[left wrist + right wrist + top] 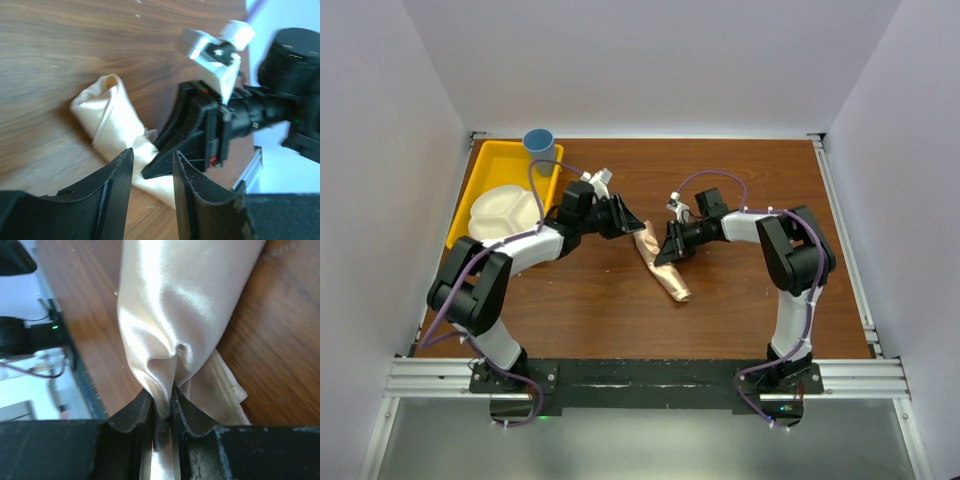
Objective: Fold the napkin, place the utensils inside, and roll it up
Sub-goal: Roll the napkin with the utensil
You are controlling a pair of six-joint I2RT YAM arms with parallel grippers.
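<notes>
The right gripper (162, 405) is pinching the napkin (175, 305) tight, with a fold of the shiny peach cloth squeezed between its two fingers. The napkin is a lumpy roll that is held near its middle in that pinch and runs out to both sides of the fingers, lying on the table (740, 180). The left gripper (152, 157) is just across from it. Its fingers are spread apart with nothing between them, and the roll lies right in front of its tips. I cannot see the fork anywhere; it may be hidden inside the roll, but I cannot tell. The job looks close to done, I think, and the step now is to finish the roll neatly. To do that well, the right gripper should tug gently and not drag the whole roll. The left gripper could press softly on the end nearest its tips so the roll does not spring open. The cloth looks slippery, so slow moves seem best. The table is smooth, dark brown wood. Well behind the left gripper sits a yellow tray (490, 160) with a white plate (500, 215) in it and a blue cup (538, 138) by its far edge. Plain white walls stand all around.
</notes>
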